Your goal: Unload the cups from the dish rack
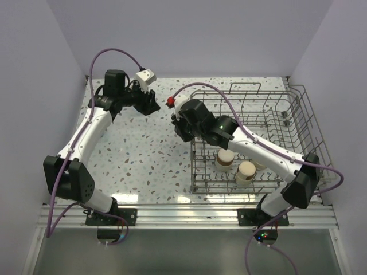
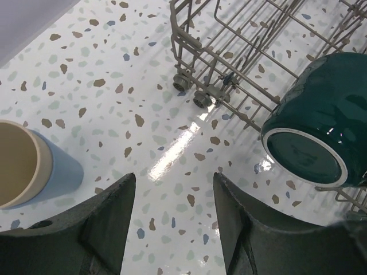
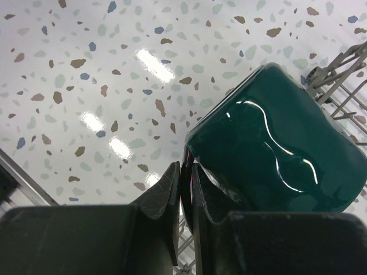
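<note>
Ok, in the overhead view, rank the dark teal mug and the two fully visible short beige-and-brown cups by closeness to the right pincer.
1. The dark teal glazed mug, pinched in the right pincer, at the left side of the grey wire dish rack.
2. The left short beige-and-brown cup, at the rack's near end.
3. The right short beige-and-brown cup, beyond it, further right.

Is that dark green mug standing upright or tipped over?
Tipped on its side. The dark teal mug shows its round base to the left wrist camera, while the right pincer pinches its rim.
</note>
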